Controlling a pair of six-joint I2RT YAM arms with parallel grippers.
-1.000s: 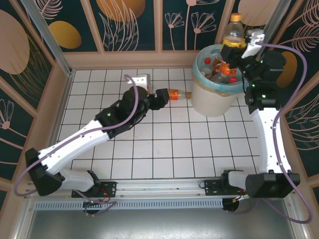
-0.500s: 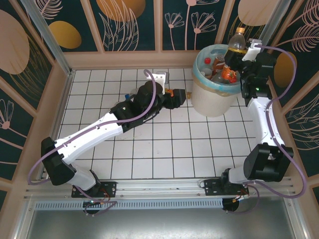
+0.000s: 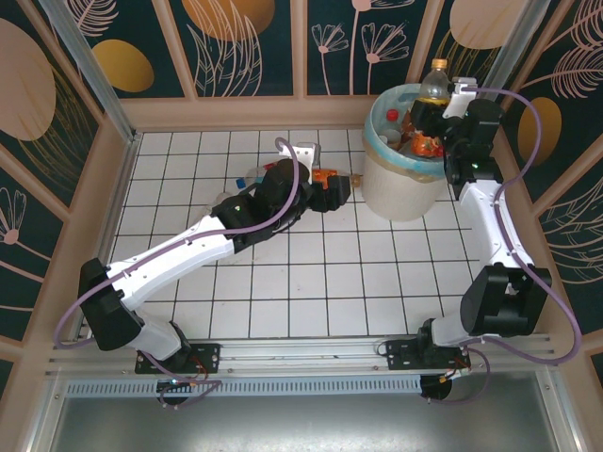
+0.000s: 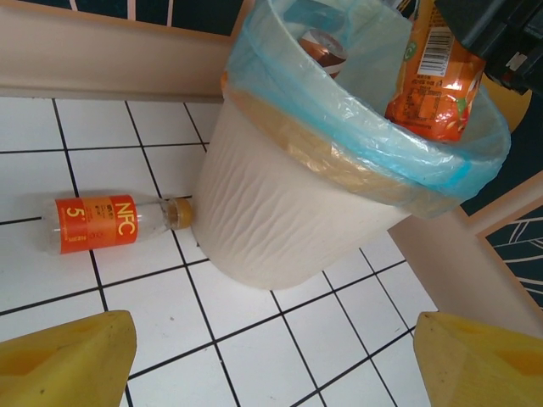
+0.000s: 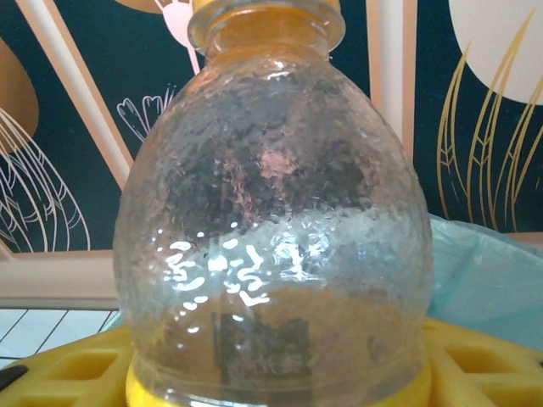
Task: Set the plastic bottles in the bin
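Overhead view: the cream-white bin [image 3: 400, 193] stands at the far right of the white tiled table [image 3: 330, 282], lined with a light-blue bag [image 4: 356, 144] folded over its rim. Several small bottles [image 3: 403, 127] with red caps lie inside it. The left wrist view shows a brown one [image 4: 322, 47] among them.

The right gripper [image 3: 439, 113] reaches over the bin's far edge. An upright orange-labelled bottle [image 3: 431, 94] with a yellow cap stands at the gripper, its lower part below the rim. In the right wrist view its clear, dimpled shoulder rises between the yellow fingers [image 5: 484, 365]. Whether they clamp it or have let go cannot be told.

The left gripper [image 4: 271, 365] hangs well above the tiles just left of the bin, its yellow fingertips [image 4: 68, 360] spread wide and holding nothing. Ahead of it a clear NFC bottle [image 4: 93, 225] with an orange label lies on its side, its cap right at the foot of the bin. Another small bottle [image 3: 247, 176] lies beside the left arm, partly hidden.
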